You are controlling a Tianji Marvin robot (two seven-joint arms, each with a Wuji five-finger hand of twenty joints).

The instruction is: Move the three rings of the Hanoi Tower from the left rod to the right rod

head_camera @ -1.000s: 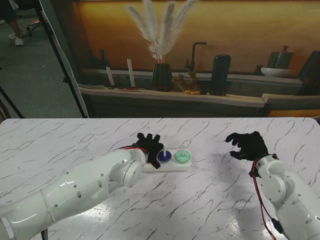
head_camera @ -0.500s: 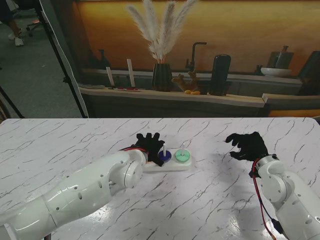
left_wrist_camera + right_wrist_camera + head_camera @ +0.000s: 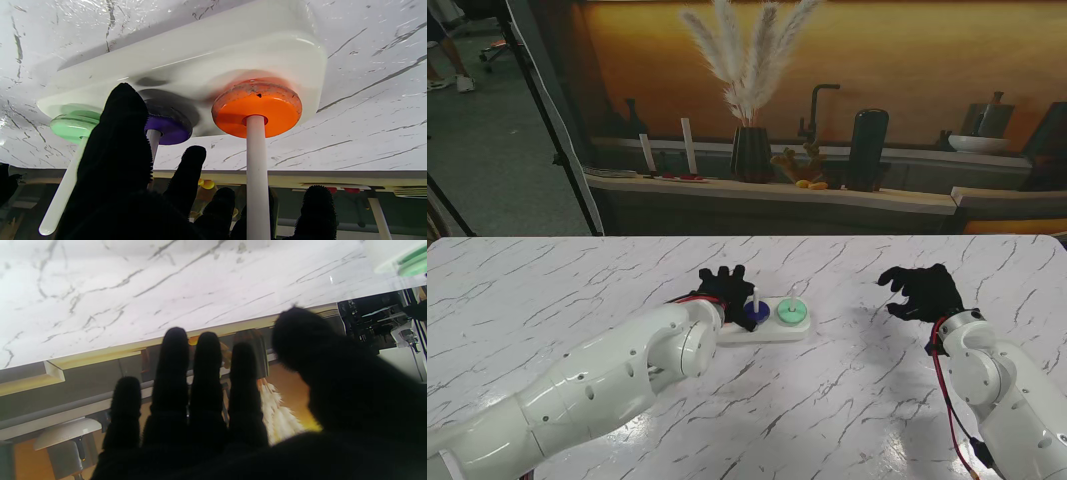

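The white tower base (image 3: 777, 334) lies mid-table. A purple ring (image 3: 753, 314) sits on its middle rod and a green ring (image 3: 792, 314) on its right rod. My left hand (image 3: 727, 293) hovers over the left rod and hides it in the stand view. In the left wrist view an orange ring (image 3: 257, 105) rests at the foot of that rod (image 3: 257, 173), which rises between my spread fingers (image 3: 126, 160); nothing is held. The purple ring (image 3: 170, 128) and green ring (image 3: 71, 123) show beside it. My right hand (image 3: 922, 290) hangs open to the right of the base.
A ledge with a dark vase of pampas grass (image 3: 749, 150) and a black bottle (image 3: 867, 150) runs behind the table's far edge. Marble table top (image 3: 857, 400) stretches between my arms. The right wrist view shows fingers (image 3: 173, 373) and the table.
My left hand has edged slightly to the right and farther over the left rod. The right hand has stayed still. The rings have not moved.
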